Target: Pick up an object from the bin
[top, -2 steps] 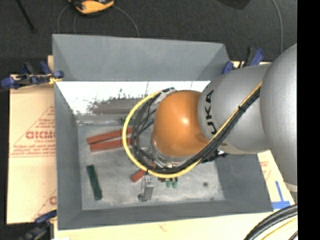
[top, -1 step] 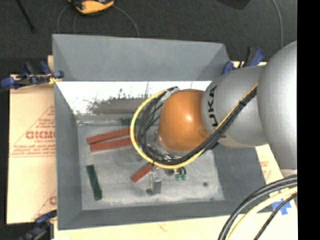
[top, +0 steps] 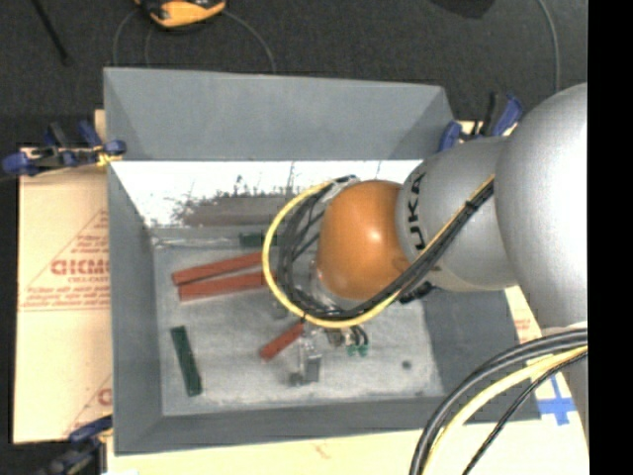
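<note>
**Gripper (top: 309,364) low over the bin (top: 277,117) floor, beside a small red piece (top: 282,342)**

Grey metal floor, scuffed and speckled, sits between sloping walls. Two long red-brown bars (top: 220,277) lie side by side left of centre, toward the back wall. A dark green bar (top: 185,360) lies near the front left corner, well apart from everything else. Bare floor stretches between that bar and the gripper, and toward the front right corner. The arm's orange cover (top: 361,240) and its cables hang over the back right part. The gripper stands near the front edge at the middle, the small red piece just beside it on the left and a small green piece (top: 356,347) near its right. Whether the jaws are open or closed cannot be told.
</note>
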Motion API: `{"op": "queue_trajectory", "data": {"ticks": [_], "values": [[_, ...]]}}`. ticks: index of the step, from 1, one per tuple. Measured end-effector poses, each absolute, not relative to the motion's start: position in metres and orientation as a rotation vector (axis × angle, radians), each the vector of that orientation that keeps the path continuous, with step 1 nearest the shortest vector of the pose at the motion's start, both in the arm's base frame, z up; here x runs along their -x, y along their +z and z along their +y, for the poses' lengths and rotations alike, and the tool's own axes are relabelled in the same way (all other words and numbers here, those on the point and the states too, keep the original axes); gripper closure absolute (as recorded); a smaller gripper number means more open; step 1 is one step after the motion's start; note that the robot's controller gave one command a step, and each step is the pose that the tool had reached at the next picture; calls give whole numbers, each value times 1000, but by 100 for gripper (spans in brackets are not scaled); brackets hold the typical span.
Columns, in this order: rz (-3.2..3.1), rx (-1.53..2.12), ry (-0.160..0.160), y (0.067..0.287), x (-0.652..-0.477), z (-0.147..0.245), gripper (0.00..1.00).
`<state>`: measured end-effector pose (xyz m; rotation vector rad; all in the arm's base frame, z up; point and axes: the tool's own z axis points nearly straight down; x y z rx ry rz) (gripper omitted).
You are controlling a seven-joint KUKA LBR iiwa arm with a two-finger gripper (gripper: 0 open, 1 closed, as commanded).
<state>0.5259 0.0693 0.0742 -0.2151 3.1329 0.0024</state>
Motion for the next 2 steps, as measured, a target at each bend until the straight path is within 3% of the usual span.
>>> {"op": "queue_trajectory", "data": {"ticks": [1,2], "values": [[3117,355,-2,72,-536,59,0],[3133,217,3,74,-528,68,0]]}}
